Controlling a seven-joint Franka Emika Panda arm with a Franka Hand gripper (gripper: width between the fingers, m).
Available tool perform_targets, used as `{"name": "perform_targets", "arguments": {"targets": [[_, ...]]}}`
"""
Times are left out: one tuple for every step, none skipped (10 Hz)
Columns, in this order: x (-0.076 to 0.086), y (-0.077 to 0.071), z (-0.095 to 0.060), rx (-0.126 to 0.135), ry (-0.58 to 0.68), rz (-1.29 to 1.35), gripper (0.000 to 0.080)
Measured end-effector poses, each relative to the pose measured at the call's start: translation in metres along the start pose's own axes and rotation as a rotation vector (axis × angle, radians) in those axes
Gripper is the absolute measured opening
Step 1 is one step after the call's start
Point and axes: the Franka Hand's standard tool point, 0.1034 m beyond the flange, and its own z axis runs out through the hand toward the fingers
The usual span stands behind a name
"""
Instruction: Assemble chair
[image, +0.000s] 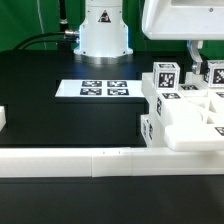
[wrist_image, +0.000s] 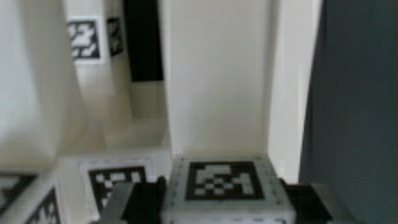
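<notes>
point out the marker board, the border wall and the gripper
marker board (image: 104, 89), exterior view, one of its tags
border wall (image: 70, 158), exterior view, top face
gripper (image: 205, 62), exterior view, between the fingertips, over the chair pieces (image: 190, 118)

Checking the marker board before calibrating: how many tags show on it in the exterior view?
4, in two rows on the marker board, lying on the black table left of the chair pieces in that view. None look hidden.

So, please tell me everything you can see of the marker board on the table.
The marker board is a thin, flat white sheet lying on the black table, in front of the robot's base. It carries two rows of black-and-white square tags and nothing else. It looks like card or thin plastic. Nothing touches it; the chair pieces lie apart, toward the exterior view's right.
</notes>
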Motion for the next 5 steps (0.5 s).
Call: {"name": "perform_targets", "arguments": {"targets": [[0.0000, -0.0008, -0.0001, 0.003, -0.001, 0.030, 0.0284], [-0.0003, -0.0016, 0.0000, 0.009, -0.003, 0.109, 0.0284], [-0.0004, -0.0019, 0.0000, 0.009, -0.003, 0.141, 0.0284], [-0.0007, -0.0026, 0.0001, 0.012, -0.005, 0.226, 0.0284], [-0.0007, -0.0030, 0.0002, 0.013, -0.005, 0.299, 0.0284]]}}
